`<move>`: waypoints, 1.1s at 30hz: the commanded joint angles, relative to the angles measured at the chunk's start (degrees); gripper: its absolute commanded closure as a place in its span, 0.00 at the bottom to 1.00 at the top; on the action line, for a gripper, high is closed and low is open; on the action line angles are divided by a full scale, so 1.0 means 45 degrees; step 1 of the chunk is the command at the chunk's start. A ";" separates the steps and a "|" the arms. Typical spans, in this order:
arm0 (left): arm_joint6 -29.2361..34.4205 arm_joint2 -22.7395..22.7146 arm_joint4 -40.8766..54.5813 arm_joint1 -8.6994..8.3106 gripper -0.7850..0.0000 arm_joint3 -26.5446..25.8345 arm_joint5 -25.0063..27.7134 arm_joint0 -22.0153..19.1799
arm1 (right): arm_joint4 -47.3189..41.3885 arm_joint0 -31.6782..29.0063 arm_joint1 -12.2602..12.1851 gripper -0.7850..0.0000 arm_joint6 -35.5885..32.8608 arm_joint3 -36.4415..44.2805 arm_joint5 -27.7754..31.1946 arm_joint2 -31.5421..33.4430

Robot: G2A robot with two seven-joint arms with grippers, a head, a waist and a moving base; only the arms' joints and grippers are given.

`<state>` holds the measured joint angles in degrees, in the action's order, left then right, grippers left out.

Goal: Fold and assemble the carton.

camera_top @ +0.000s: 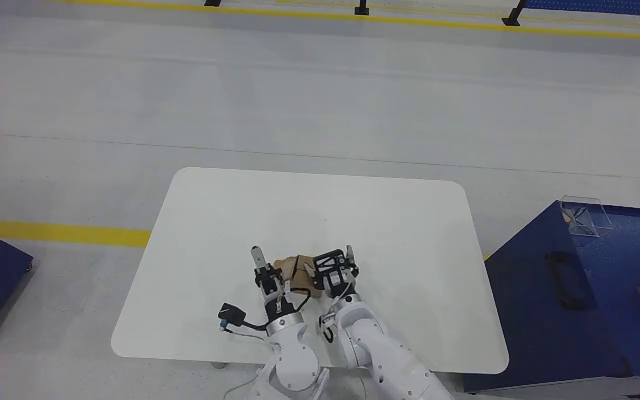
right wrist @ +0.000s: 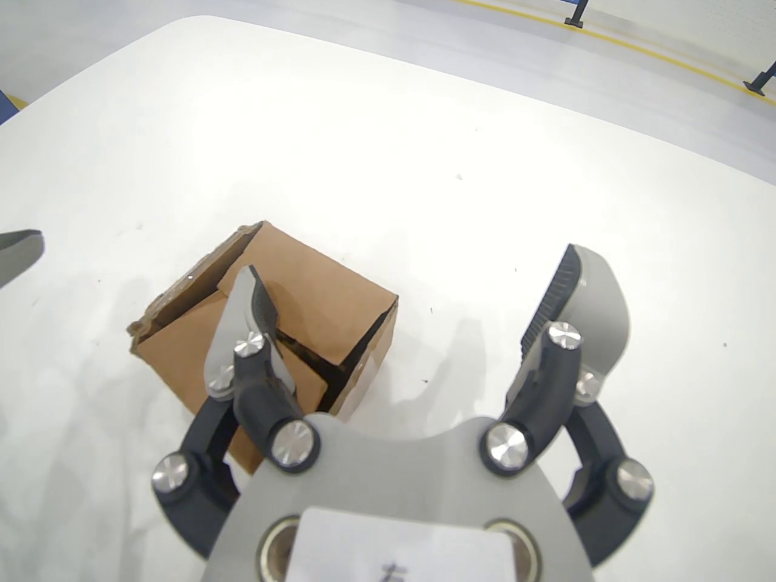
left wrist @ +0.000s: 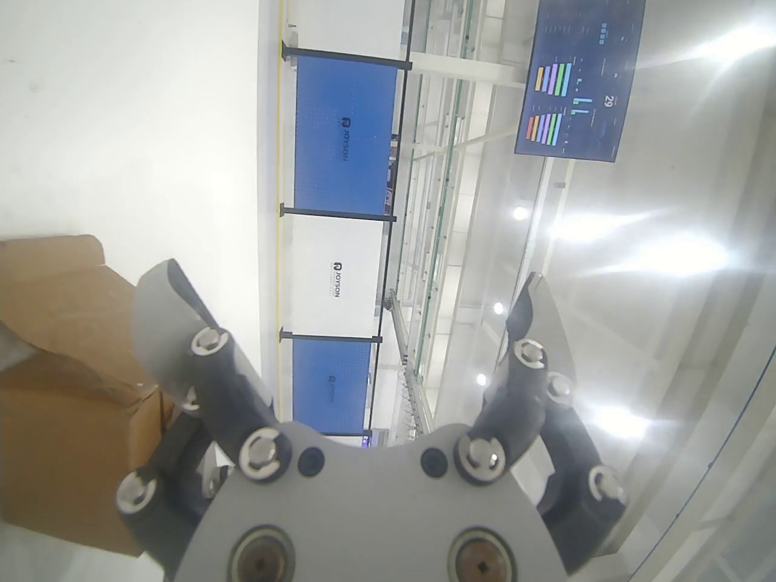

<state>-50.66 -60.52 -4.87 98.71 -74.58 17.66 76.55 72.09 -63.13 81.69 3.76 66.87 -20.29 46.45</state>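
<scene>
as we look down from the top view, the small brown carton sits on the white table, near the edge closest to the robot. the left gripper is just beside the carton on its left and the right gripper just beside it on its right, so the carton lies between the two. a yellow line runs along the floor left of the table.

in the left wrist view, the left gripper has its fingers spread wide apart with nothing between them. the carton is next to the outer side of one finger; we cannot tell whether they touch. behind the fingers we see blue panels and a wall screen with coloured bars.

in the right wrist view, the right gripper is released as well, jaws wide and holding nothing. one of its fingers hangs over the top of the carton, the other over bare table beside it; whether the first finger touches the cardboard we cannot tell. the carton stands on the table with its top flaps folded inward, dark gaps between them, and a ragged-edged flap standing up along one side. a grey fingertip of the left gripper shows past the carton, apart from it.
</scene>
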 commanded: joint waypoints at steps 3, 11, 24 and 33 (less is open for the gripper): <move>0.0466 -0.0152 0.0793 -0.0016 0.00 -0.0225 -0.2281 0.0291 | 0.0211 -0.0115 0.0006 0.00 -0.0040 0.0092 0.0022 0.0183; 0.0721 0.0051 0.1460 -0.0083 0.00 -0.0490 -0.4130 0.0430 | 0.0805 -0.0227 0.0043 0.00 -0.0285 0.0229 0.0195 0.0382; 0.0261 0.0162 0.2351 0.0291 0.00 0.0918 -0.4283 -0.0759 | 0.2172 -0.0432 -0.0078 0.00 -0.0951 0.0420 0.0934 0.0940; 0.0548 0.0060 0.2627 0.0340 0.00 0.0968 -0.4300 -0.0839 | 0.2321 -0.0815 -0.0230 0.00 -0.1069 0.1196 0.1632 0.1734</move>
<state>-48.42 -59.75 6.70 100.28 -69.96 -1.96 72.68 82.36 -66.61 80.72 -0.92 71.95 -13.36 53.97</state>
